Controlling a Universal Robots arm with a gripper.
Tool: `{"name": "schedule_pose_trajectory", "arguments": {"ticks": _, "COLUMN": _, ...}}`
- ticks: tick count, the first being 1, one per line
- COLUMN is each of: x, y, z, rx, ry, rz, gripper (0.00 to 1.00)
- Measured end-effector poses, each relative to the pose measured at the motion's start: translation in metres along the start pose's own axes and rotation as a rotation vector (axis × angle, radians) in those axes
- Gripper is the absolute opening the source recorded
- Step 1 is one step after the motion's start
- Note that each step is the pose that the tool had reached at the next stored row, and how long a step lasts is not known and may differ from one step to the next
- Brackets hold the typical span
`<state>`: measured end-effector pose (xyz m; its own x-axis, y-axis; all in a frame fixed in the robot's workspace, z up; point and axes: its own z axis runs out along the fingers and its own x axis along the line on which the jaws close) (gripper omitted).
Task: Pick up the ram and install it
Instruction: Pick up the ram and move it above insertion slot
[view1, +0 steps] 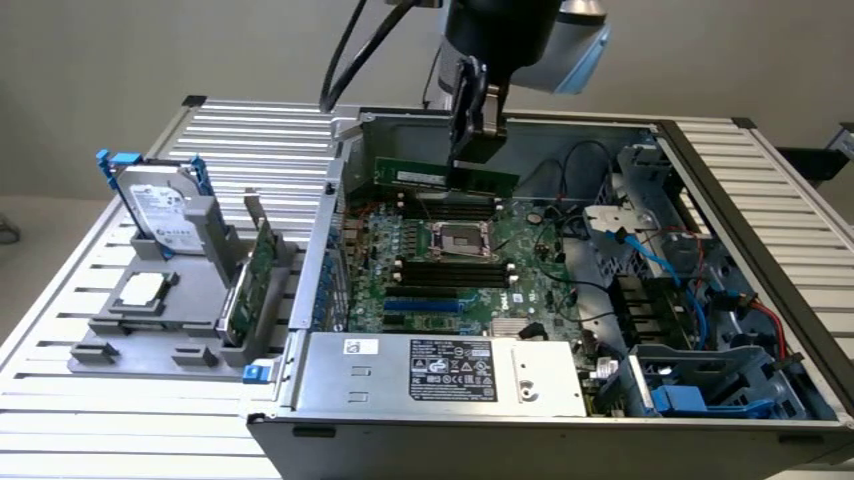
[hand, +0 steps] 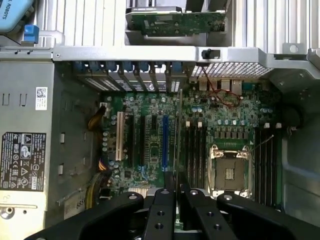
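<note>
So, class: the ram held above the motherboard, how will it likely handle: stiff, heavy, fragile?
Probably stiff: the ram juts out straight though the tool pinches it at one spot. Likely light: edge-on in the wrist view it looks very thin. Possibly fragile, being a bare circuit board.

Case (view1: 561, 440): matt grey sheet metal. Table (view1: 254, 130): ribbed bare aluminium. Gripper (view1: 467, 160): matt black. Ram (view1: 447, 178): green PCB, slight gloss.
</note>
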<state>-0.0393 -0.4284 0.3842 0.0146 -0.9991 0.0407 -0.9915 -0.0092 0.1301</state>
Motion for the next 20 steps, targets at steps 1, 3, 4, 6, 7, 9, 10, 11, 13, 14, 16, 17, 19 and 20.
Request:
{"name": "schedule_pose_trajectory", "arguments": {"ticks": 1, "x": -0.002, "y": -0.0012, "z": 0.0005, "rx": 0.0021, "ry": 0.0002, "rz": 0.0, "gripper": 0.14}}
{"name": "schedule_pose_trajectory", "arguments": {"ticks": 3, "x": -0.007, "y": -0.0038, "z": 0.0014, "rx": 0.0075, "ry": 0.0001, "rz": 0.0, "gripper": 0.14}}
{"name": "schedule_pose_trajectory", "arguments": {"ticks": 4, "x": -0.009, "y": -0.0051, "z": 0.0018, "rx": 0.0104, "ry": 0.0001, "rz": 0.0, "gripper": 0.14}}
{"name": "schedule_pose_trajectory", "arguments": {"ticks": 6, "x": -0.013, "y": -0.0079, "z": 0.0027, "rx": 0.0165, "ry": 0.0002, "rz": 0.0, "gripper": 0.14}}
{"name": "schedule_pose_trajectory", "arguments": {"ticks": 7, "x": -0.015, "y": -0.0093, "z": 0.0031, "rx": 0.0195, "ry": 0.0003, "rz": 0.0, "gripper": 0.14}}
{"name": "schedule_pose_trajectory", "arguments": {"ticks": 9, "x": -0.019, "y": -0.0121, "z": 0.0039, "rx": 0.0255, "ry": 0.0004, "rz": 0.001, "gripper": 0.14}}
{"name": "schedule_pose_trajectory", "arguments": {"ticks": 10, "x": -0.021, "y": -0.0134, "z": 0.0044, "rx": 0.0285, "ry": 0.0004, "rz": 0.001, "gripper": 0.14}}
{"name": "schedule_pose_trajectory", "arguments": {"ticks": 11, "x": -0.023, "y": -0.0148, "z": 0.0048, "rx": 0.0314, "ry": 0.0004, "rz": 0.001, "gripper": 0.14}}
{"name": "schedule_pose_trajectory", "arguments": {"ticks": 13, "x": -0.027, "y": -0.0173, "z": 0.0058, "rx": 0.037, "ry": 0.0006, "rz": 0.0, "gripper": 0.14}}
{"name": "schedule_pose_trajectory", "arguments": {"ticks": 14, "x": -0.029, "y": -0.0183, "z": 0.0064, "rx": 0.0394, "ry": 0.0007, "rz": 0.0, "gripper": 0.14}}
{"name": "schedule_pose_trajectory", "arguments": {"ticks": 16, "x": -0.034, "y": -0.0195, "z": 0.0081, "rx": 0.0438, "ry": 0.0017, "rz": 0.0, "gripper": 0.14}}
{"name": "schedule_pose_trajectory", "arguments": {"ticks": 17, "x": -0.037, "y": -0.0197, "z": 0.0091, "rx": 0.046, "ry": 0.0027, "rz": 0.0, "gripper": 0.14}}
{"name": "schedule_pose_trajectory", "arguments": {"ticks": 19, "x": -0.043, "y": -0.02, "z": 0.0109, "rx": 0.0516, "ry": 0.0069, "rz": 0.0, "gripper": 0.14}}
{"name": "schedule_pose_trajectory", "arguments": {"ticks": 20, "x": -0.046, "y": -0.0202, "z": 0.0118, "rx": 0.0545, "ry": 0.0104, "rz": 0.0, "gripper": 0.14}}
